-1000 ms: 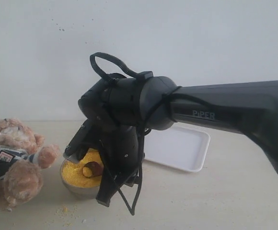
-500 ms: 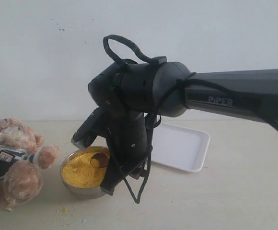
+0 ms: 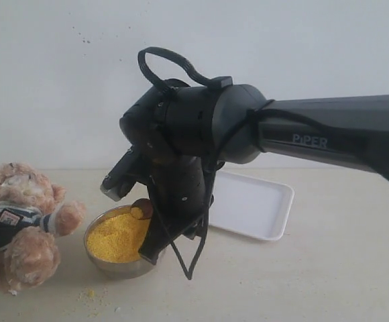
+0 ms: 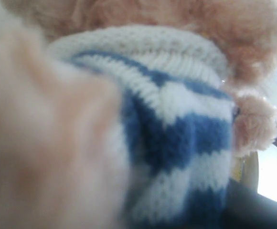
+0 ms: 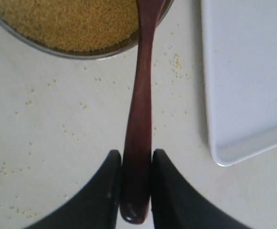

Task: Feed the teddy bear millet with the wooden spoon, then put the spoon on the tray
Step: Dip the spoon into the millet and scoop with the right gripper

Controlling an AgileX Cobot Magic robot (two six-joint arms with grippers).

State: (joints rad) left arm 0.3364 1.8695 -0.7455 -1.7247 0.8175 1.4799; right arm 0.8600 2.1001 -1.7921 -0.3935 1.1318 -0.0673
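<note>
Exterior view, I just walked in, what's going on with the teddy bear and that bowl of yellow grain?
The right gripper is clamped on the handle end of a wooden spoon, whose scoop sits over a metal bowl of millet. The left gripper appears to hold the teddy bear by its torso beside the bowl. The white tray behind has nothing on it, and some grains lie scattered on the table.
</note>
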